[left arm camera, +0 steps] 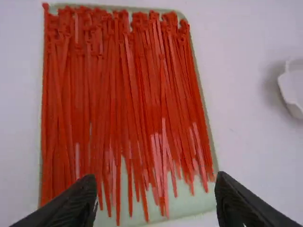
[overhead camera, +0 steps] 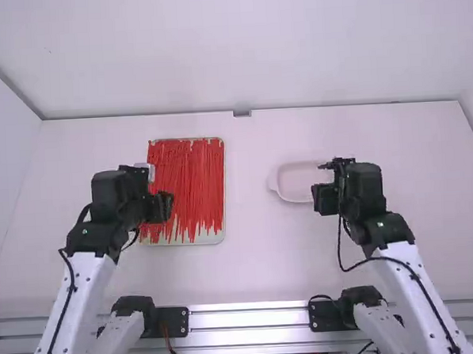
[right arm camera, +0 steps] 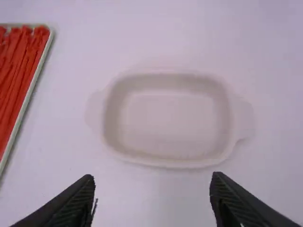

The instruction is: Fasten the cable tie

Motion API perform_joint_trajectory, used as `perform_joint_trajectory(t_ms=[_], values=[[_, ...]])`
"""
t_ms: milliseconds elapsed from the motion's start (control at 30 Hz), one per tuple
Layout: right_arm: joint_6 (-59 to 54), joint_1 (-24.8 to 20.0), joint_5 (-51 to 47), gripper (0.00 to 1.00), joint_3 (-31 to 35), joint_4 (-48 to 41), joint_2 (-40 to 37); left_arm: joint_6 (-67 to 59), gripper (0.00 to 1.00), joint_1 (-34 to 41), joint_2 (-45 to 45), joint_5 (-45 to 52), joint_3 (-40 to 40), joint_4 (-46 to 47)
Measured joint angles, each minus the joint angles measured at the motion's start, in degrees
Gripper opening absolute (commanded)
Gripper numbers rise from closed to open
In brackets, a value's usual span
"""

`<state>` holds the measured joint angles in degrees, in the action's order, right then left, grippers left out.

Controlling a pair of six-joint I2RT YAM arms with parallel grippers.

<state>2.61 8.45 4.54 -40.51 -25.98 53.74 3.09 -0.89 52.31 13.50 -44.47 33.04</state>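
1. The red cable ties (left arm camera: 118, 109) are lying in a dense, roughly parallel heap on a pale green tray (left arm camera: 191, 208), left of the middle of the tabletop (overhead camera: 248, 248).
2. Each tie is looking light, thin, springy and slick. They are overlapping, so lifting one is likely to drag its neighbours along. Pinching a single loose tail at the heap's near edge is probably the safest hold.
3. The left hand (left arm camera: 154, 189) is hovering over the near end of the tray, fingers spread wide and holding nothing.
4. The right hand (right arm camera: 151, 182) is hanging just short of an empty white dish (right arm camera: 168, 118), looking down at it, fingers also wide apart and empty.
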Motion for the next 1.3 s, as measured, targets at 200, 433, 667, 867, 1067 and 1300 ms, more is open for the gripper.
perform_joint_trajectory(t_ms=[200,433,667,867,1067,1300], values=[[0.6,2.9,2.6,0.8,-10.8,-6.7,9.2,2.3,0.8,-0.1,8.8,2.9,-9.0,6.3],[1.5,4.2,5.8,0.89,-20.3,-13.9,17.4,2.5,0.9,-0.5,16.9,3.6,-17.1,12.0],[-0.7,7.8,8.0,0.96,-29.6,-23.6,24.7,1.5,0.96,-0.5,25.7,0.0,-28.3,18.7],[0.0,9.2,5.9,0.99,-36.1,-25.4,27.3,1.7,0.99,-0.6,33.1,-2.9,-38.5,21.7],[0.3,7.1,7.1,0.99,-38.1,-25.8,27.7,1.1,0.99,-0.7,44.3,-3.3,-49.6,24.7],[0.4,8.0,7.1,1.0,-38.1,-28.6,27.9,0.9,0.99,-0.7,55.0,-4.7,-58.6,24.0]])
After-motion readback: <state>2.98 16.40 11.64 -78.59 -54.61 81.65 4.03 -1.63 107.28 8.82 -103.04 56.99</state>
